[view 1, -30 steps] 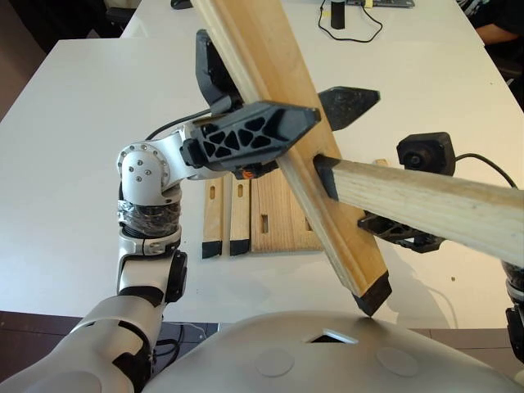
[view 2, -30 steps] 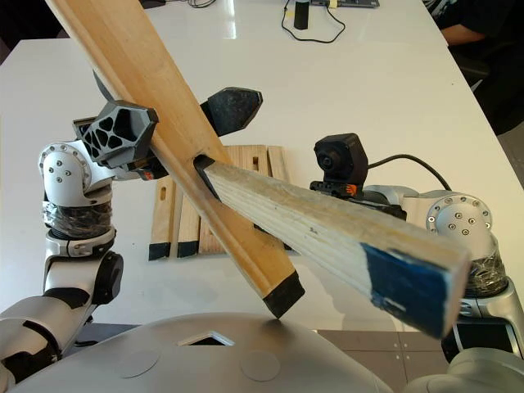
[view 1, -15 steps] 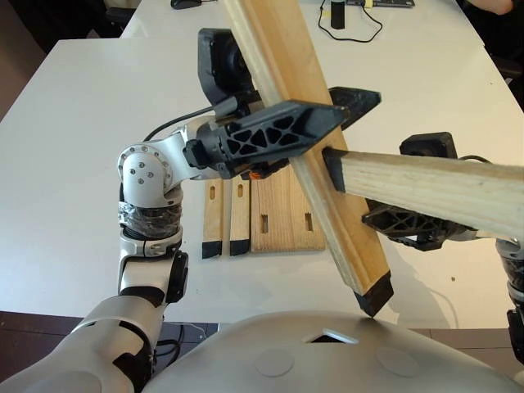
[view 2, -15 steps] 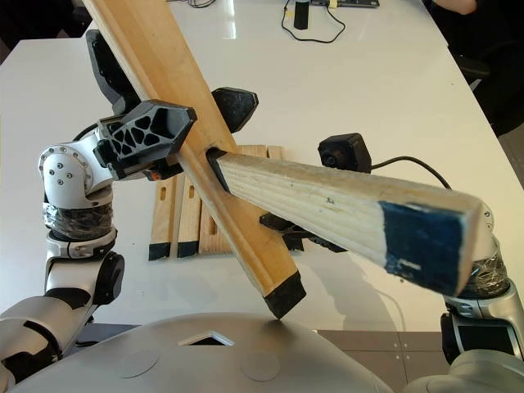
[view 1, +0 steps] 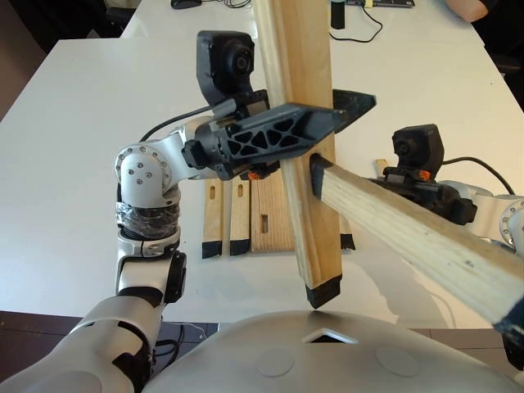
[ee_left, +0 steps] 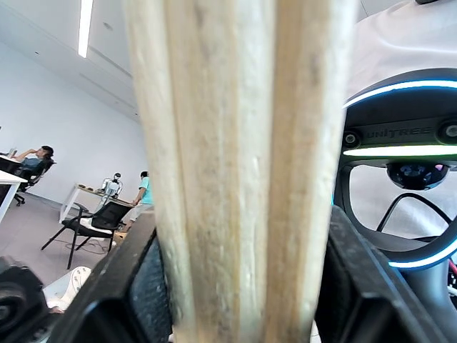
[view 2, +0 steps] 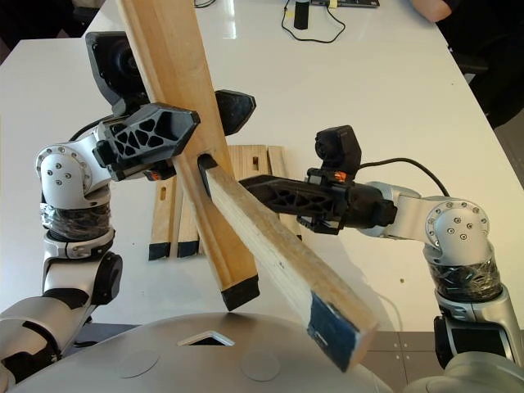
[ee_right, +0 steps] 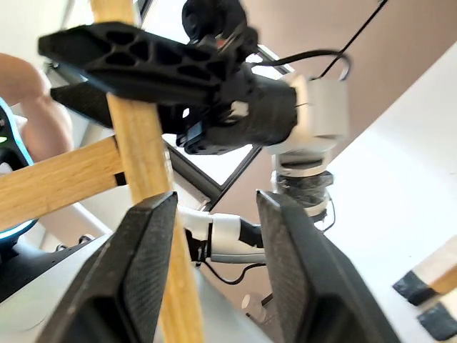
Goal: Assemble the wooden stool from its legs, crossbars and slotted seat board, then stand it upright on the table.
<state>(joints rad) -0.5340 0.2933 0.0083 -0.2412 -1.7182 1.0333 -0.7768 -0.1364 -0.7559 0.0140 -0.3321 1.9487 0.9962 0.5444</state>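
A long wooden leg [view 1: 307, 164] with a black foot stands nearly upright above the table's near edge. My left gripper [view 2: 221, 110] is shut on it, its pads [ee_left: 143, 293] pressing both faces. A crossbar [view 1: 409, 246] with a blue-painted end is plugged into the leg's slot and slopes down toward me. My right gripper [view 2: 264, 201] is open just behind the crossbar and points at the leg, with nothing between its fingers [ee_right: 146, 271]. The slotted seat board [view 1: 278, 217] lies flat on the table beside three more legs [view 1: 213, 217].
The white table [view 1: 82, 106] stretches far to the left and back. A black cable and a small dark object [view 1: 348, 20] lie at its far side. A short wooden piece [view 1: 380, 168] lies beside my right arm.
The leg has swung from a steep slant to almost upright. The crossbar's free end has dropped low toward me. My right gripper has shifted and now points at the leg from behind the crossbar.
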